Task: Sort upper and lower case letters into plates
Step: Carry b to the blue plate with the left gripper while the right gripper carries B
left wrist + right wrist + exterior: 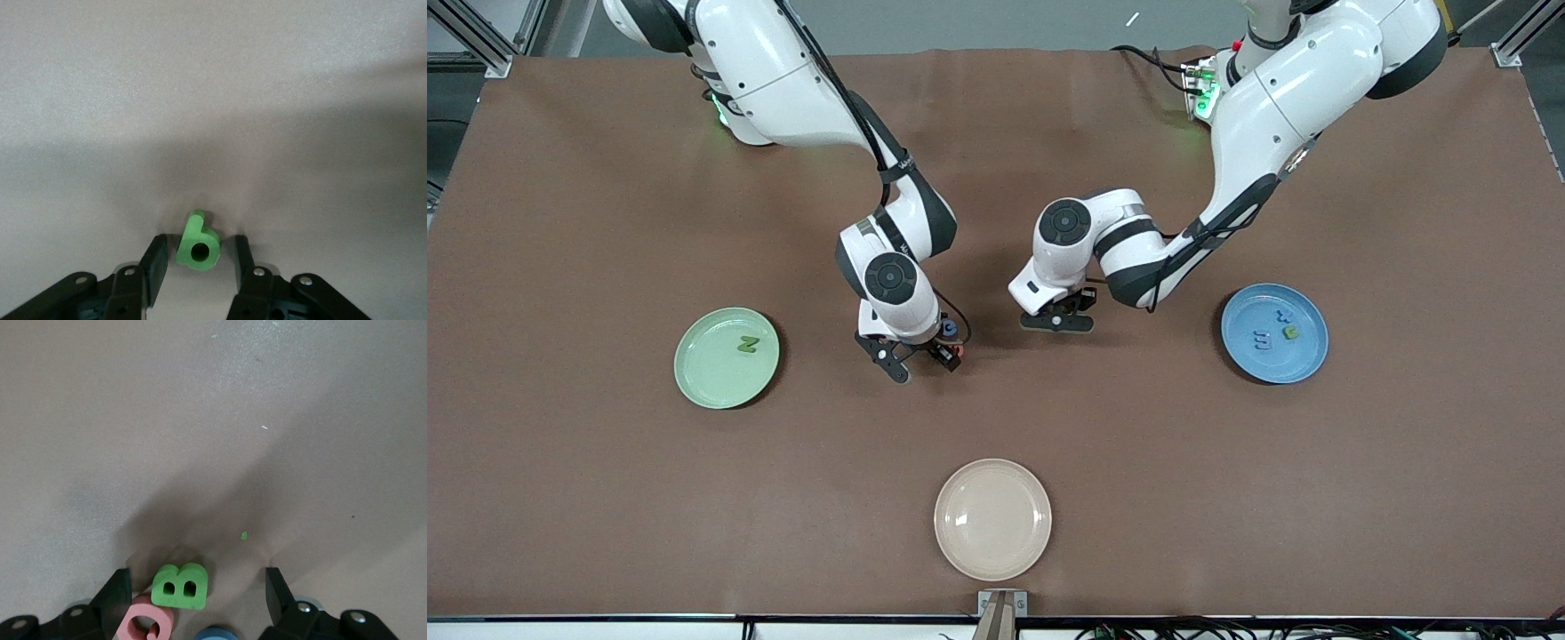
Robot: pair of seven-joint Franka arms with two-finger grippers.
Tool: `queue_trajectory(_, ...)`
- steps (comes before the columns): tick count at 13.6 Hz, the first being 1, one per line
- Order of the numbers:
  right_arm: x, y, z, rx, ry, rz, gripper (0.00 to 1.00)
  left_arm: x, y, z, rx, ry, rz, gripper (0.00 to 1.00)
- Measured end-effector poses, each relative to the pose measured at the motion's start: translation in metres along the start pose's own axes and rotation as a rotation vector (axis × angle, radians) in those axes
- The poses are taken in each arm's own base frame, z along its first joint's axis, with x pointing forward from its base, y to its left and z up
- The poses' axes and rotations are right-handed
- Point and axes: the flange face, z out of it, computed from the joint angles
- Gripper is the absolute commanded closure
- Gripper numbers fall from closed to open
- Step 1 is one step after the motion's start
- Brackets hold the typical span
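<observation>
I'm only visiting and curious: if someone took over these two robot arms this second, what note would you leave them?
Left gripper: low at mid-table, fingers either side of a green b; grip not confirmed.
Right gripper: open, low over a green B, a pink letter and a blue one beside it.
Done: green Z in the pale green plate; three letters in the blue plate.
Left: the b to the blue plate, the others sorted by case. Cream plate holds nothing.

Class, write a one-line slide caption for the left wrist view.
Left gripper fingers flank a small green letter b on the brown table.
</observation>
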Motion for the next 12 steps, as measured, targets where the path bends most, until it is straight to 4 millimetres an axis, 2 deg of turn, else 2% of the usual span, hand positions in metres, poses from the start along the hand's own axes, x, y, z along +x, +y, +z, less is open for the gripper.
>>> queue_trajectory(4, -0.017, -0.002, 0.001, -0.002, 0.003, 0.0, 0.22, -0.002, 0.002, -0.001, -0.002, -0.002, 0.004, 0.72)
queue_trajectory(6, -0.014, -0.002, 0.001, -0.006, 0.021, -0.009, 0.26, -0.002, 0.002, -0.002, -0.002, -0.001, 0.004, 0.81)
queue_trajectory(9, -0.005, -0.002, -0.001, -0.005, 0.037, -0.011, 0.27, -0.002, 0.001, -0.002, 0.001, -0.001, -0.005, 0.87)
queue_trajectory(10, -0.001, -0.002, -0.001, -0.003, 0.041, -0.009, 0.33, 0.0, -0.003, -0.003, 0.007, 0.0, -0.014, 0.87)
queue_trajectory(12, 0.0, -0.002, -0.002, -0.003, 0.042, -0.008, 0.56, 0.01, -0.015, -0.016, 0.02, 0.017, -0.035, 0.89)
